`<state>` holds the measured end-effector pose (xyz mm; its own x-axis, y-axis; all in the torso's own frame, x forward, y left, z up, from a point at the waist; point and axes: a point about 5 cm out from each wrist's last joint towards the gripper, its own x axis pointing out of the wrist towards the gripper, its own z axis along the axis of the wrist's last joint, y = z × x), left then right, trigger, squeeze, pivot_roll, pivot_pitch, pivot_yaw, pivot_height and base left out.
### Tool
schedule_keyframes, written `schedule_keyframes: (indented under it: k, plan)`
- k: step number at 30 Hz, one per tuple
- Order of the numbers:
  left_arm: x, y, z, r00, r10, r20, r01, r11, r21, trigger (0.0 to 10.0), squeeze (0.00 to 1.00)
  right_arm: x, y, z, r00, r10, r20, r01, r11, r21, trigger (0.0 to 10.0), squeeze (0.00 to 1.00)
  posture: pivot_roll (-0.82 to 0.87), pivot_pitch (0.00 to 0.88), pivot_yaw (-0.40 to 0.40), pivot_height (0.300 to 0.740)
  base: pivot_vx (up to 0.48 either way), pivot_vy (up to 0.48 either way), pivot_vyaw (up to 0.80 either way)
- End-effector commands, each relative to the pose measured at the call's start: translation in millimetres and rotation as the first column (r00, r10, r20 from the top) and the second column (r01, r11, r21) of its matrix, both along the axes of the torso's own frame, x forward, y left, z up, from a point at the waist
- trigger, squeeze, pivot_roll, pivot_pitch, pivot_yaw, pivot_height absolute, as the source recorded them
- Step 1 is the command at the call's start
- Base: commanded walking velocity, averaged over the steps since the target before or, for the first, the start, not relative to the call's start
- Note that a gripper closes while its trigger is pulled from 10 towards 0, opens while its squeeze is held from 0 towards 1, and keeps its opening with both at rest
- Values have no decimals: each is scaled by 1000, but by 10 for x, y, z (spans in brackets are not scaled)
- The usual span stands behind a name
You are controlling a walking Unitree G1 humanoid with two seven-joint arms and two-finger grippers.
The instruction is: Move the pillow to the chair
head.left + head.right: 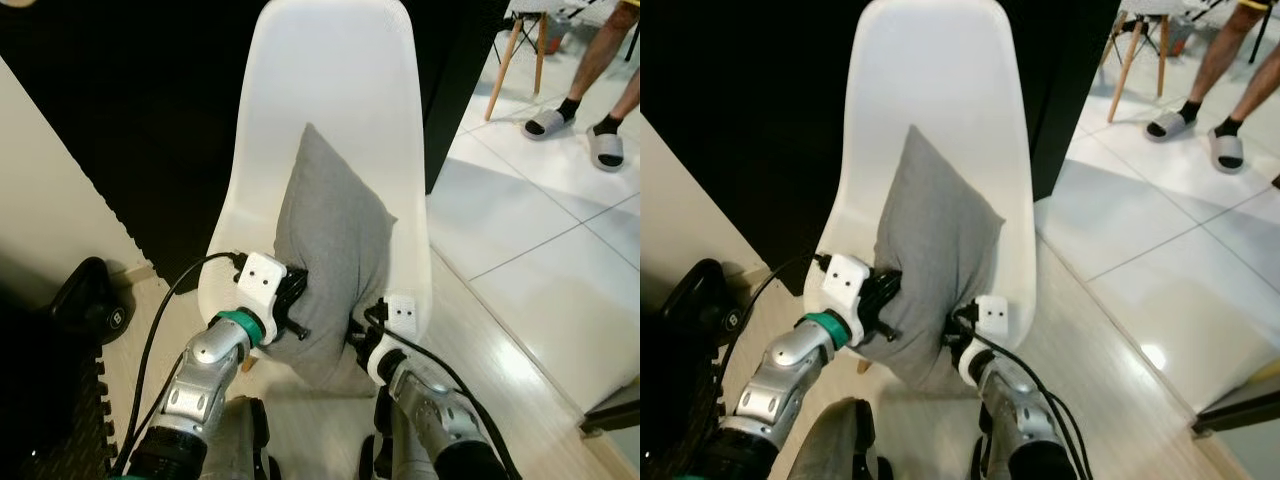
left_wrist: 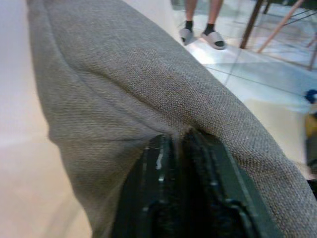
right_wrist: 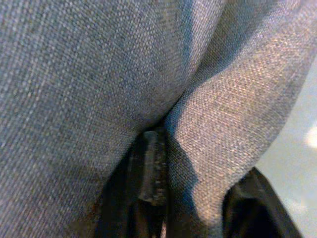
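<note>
White chair (image 1: 330,90) holds grey pillow (image 1: 330,250), pinched by both grippers.

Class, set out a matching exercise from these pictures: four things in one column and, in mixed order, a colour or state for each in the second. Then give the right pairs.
Column one:
1. pillow
2. chair
3. left gripper
4. person's sandals

Column two:
A. white, with a tall curved back
B. pinching a fold of grey fabric
C. grey, held slantwise over the seat
D. on the pale tiled floor, worn over dark socks

Pairs: 1-C, 2-A, 3-B, 4-D

The right gripper grips the pillow's other side.
</note>
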<state>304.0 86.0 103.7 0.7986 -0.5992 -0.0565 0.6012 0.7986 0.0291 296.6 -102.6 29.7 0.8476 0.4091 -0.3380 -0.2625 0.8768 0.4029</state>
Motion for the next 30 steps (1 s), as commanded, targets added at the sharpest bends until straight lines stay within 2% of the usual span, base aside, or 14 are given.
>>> schedule_keyframes:
  k: [1, 3, 7, 9, 12, 14, 17, 18, 19, 21, 22, 26, 28, 30]
  plan:
    - [-88, -122, -107, 993, -103, -60, 103, 995, -3, 10000, 1000, 3, 128, 24, 998, 61, 26, -61, 998, -4, 10000, 1000, 15, 113, 104, 610, 0, 0, 0]
    - [-92, -109, -107, 992, -108, -59, 108, 994, -3, 10000, 1000, -5, 114, 11, 998, 64, 28, -64, 998, -19, 10000, 1000, 15, 113, 104, 610, 0, 0, 0]
    - [-119, -48, -92, 991, -121, -56, 121, 993, -13, 10000, 1000, -15, -14, -29, 999, 31, 36, -28, 998, -59, 10000, 1000, 17, 93, 101, 610, 0, 0, 0]
    - [-143, 25, -69, 991, -128, -45, 127, 992, -28, 10000, 1000, 6, -154, -54, 999, -8, 38, 11, 998, -62, 10000, 1000, 17, 73, 102, 610, 0, 0, 0]
    - [-162, 67, -49, 991, -127, -38, 125, 991, -44, 10000, 1000, 11, -233, -62, 999, -24, 40, 27, 997, -73, 10000, 1000, 18, 71, 101, 610, 0, 0, 0]
    - [-196, 122, -15, 991, -134, -28, 132, 989, -69, 10000, 1000, 17, -359, -71, 998, -45, 47, 50, 994, -101, 10000, 1000, 20, 67, 101, 610, 0, 0, 0]
    - [-206, 137, -5, 990, -139, -24, 137, 988, -75, 10000, 1000, 20, -394, -74, 997, -50, 50, 56, 992, -109, 10000, 1000, 20, 67, 101, 610, 0, 0, 0]
    - [-235, 189, 22, 990, -138, -18, 136, 987, -91, 10000, 1000, 24, -539, -62, 995, -76, 60, 84, 987, -136, 10000, 1000, 26, 64, 96, 610, 0, 0, 0]
    - [-280, 268, 59, 991, -135, -8, 134, 985, -107, 10000, 1000, 32, -752, -13, 991, -100, 91, 114, 979, -170, 10000, 475, 34, 62, 89, 610, 0, 0, 0]
    - [-280, 268, 59, 991, -135, -8, 134, 985, -107, 10000, 1000, 32, -752, -13, 991, -100, 91, 114, 979, -170, 10000, 475, 34, 62, 89, 610, 0, 0, 0]
    - [-305, 319, 73, 992, -127, -4, 126, 986, -107, 10000, 1000, 44, -863, 59, 988, -86, 131, 109, 978, -180, 10000, 0, 35, 60, 85, 610, 0, 0, 0]
    - [-317, 353, 76, 993, -116, -4, 115, 988, -106, 10000, 1000, 60, -900, 145, 983, -57, 173, 85, 983, -162, 10000, 0, 33, 57, 82, 610, 0, 0, 0]
    - [-321, 394, 83, 996, -91, 0, 91, 990, -108, 10000, 1000, 72, -860, 251, 975, -21, 221, 46, 993, -109, 10000, 0, 28, 54, 81, 610, 0, 0, 0]
    - [-321, 394, 83, 996, -91, 0, 91, 990, -108, 10000, 1000, 72, -860, 251, 975, -21, 221, 46, 993, -109, 10000, 0, 28, 54, 81, 610, 0, 0, 0]
